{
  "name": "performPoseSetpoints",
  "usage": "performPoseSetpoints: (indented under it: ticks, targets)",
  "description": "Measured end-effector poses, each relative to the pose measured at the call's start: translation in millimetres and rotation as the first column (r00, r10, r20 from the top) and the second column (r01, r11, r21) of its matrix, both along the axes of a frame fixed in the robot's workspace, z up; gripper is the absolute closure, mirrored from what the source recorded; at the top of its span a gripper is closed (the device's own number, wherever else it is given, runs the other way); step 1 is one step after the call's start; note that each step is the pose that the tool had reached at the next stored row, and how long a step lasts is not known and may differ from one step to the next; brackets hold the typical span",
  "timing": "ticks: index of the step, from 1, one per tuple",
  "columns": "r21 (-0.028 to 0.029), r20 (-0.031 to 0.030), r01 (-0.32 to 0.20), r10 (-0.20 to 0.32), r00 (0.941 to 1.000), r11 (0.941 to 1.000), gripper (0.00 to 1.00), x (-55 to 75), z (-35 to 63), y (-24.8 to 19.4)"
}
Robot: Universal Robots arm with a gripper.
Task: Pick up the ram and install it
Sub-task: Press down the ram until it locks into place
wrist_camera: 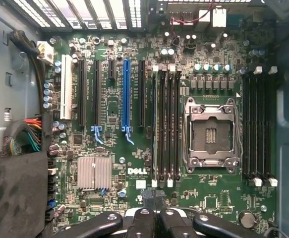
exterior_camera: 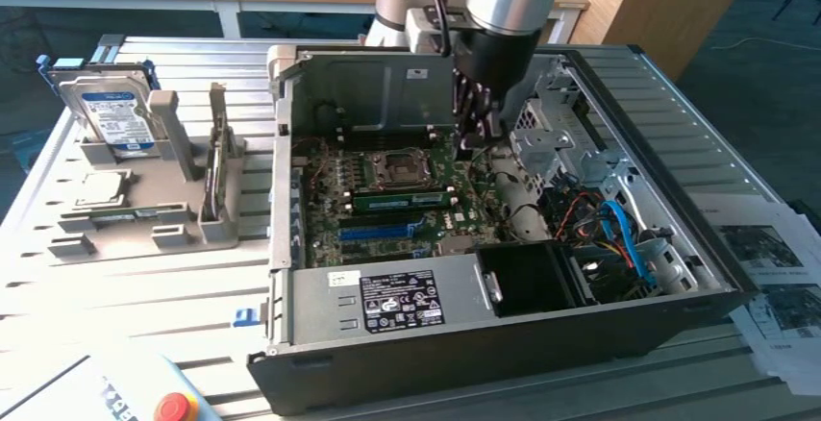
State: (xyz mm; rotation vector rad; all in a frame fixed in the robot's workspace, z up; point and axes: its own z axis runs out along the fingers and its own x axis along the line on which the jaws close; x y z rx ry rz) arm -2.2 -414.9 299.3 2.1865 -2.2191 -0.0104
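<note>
Jaws [wrist_camera: 154,220] pressed together over one motherboard [wrist_camera: 134,148], one ram [exterior_camera: 398,200] seemingly seated, one hard drive [exterior_camera: 115,113] in rack

The slatted metal table [exterior_camera: 154,277] carries the open computer case [exterior_camera: 513,339] directly beneath the gripper [exterior_camera: 472,137]. Well off toward the exterior view's left sits a grey parts holder [exterior_camera: 141,219]; printed papers [exterior_camera: 776,291] lie opposite.

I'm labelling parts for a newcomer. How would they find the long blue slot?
Inside the open black computer case, look at the large green motherboard. In its row of long parallel slots, the long blue plastic slot sits between black ones; no other is blue.
</note>
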Motion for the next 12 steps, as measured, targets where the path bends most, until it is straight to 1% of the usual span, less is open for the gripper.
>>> performPoseSetpoints:
  ticks: [12]
  targets:
    - [0.0000, 0.0048, 0.000, 0.000, 1.0000, 1.0000, 0.90, 0.0, -15.0, 0.0]
